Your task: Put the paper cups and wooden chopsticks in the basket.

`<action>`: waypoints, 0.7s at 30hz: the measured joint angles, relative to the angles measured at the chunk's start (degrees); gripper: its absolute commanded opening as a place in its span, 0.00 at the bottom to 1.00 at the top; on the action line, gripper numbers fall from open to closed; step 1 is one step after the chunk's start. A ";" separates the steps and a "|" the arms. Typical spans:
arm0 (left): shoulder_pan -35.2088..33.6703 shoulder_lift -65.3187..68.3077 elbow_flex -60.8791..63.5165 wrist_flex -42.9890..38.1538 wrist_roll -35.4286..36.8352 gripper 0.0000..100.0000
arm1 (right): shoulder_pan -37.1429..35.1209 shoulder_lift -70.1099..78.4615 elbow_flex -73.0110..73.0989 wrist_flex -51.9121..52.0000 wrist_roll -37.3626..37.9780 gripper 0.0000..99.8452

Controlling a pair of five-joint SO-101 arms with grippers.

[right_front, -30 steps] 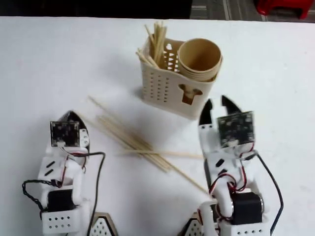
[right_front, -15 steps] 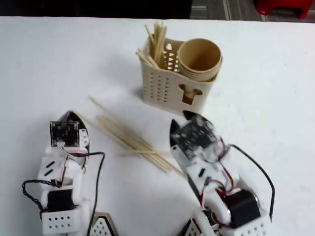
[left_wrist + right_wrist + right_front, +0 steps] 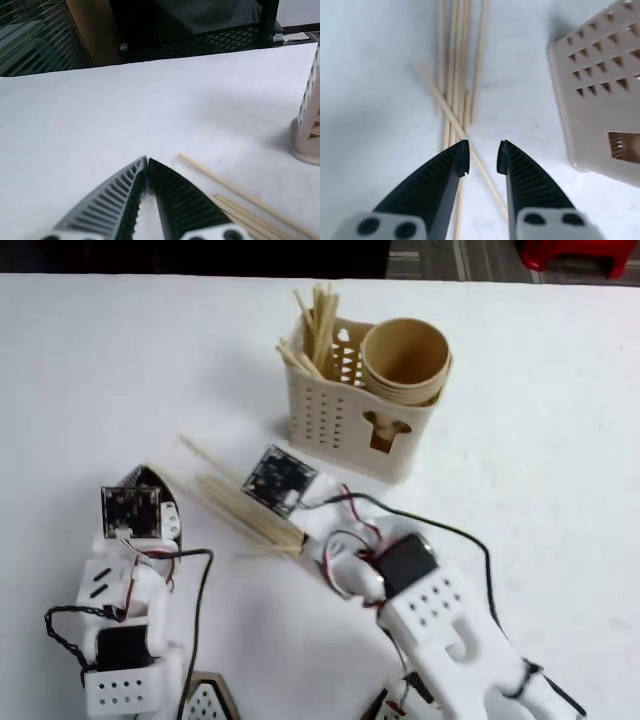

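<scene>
Over the last second we have swung our right arm away from the basket's [image 3: 330,430] front corner, where it stood with jaws parted and aimed at the wall under the cups [image 3: 405,360]. It has crossed sideways to the loose chopsticks [image 3: 235,502] lying on the table [image 3: 100,360] in front of the basket, on the side away from the cups. The right gripper [image 3: 482,156] now hangs low over that bundle, jaws a little apart and holding nothing, with one crossing stick running on under the gap; the basket wall is close by to one side. Nothing else has moved. The cups sit nested in the basket as they did a second ago, and a sheaf of sticks [image 3: 318,315] stands in the compartment next to them. As far as we can see past the arm, the loose bundle lies as it lay. Our left gripper [image 3: 147,162] rests where it was, farther from the basket than the bundle, its jaws pressed together on nothing. So we judge the cups done and the loose sticks the only work left. The swing reads as the start of another pick; we would next need to lower and close on a stick, and thin sticks flat on the table may slip out.
</scene>
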 measured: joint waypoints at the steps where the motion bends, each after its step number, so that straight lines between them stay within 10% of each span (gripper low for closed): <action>1: 0.00 0.00 0.00 0.00 0.00 0.03 | -0.09 1.93 -0.53 0.00 0.00 0.18; 21: 0.00 0.00 0.00 0.00 0.00 0.03 | -7.30 36.04 -10.81 -5.01 0.18 0.27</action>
